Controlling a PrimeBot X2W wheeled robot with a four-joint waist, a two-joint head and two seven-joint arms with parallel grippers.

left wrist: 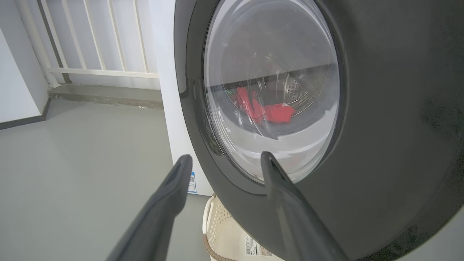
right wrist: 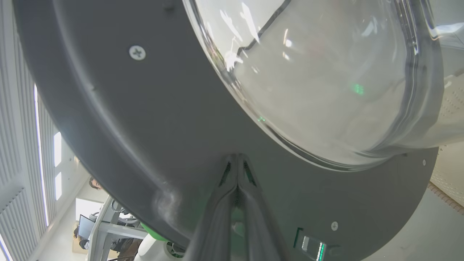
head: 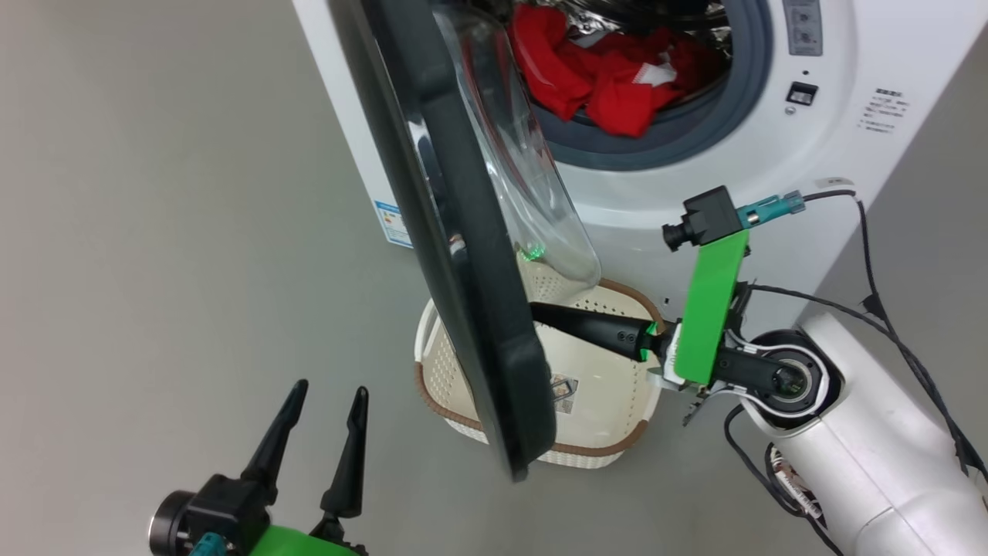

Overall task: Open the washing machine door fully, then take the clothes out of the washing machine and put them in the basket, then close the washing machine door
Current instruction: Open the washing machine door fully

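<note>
Running under the basket point(head: 438, 363), grey floor point(head: 154, 232) reaches white railing point(left wrist: 98, 72).

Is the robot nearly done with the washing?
Not yet. Done: the door is unlatched and swung out. In hand: the shut right gripper presses its inner side, seemingly opening it wider; the left gripper hovers open. Left: the clothes lie in the machine, none visible in the basket, and the door needs closing.

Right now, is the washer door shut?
No, the door stands swung out from the washer, and the clothes show in its open mouth.
</note>
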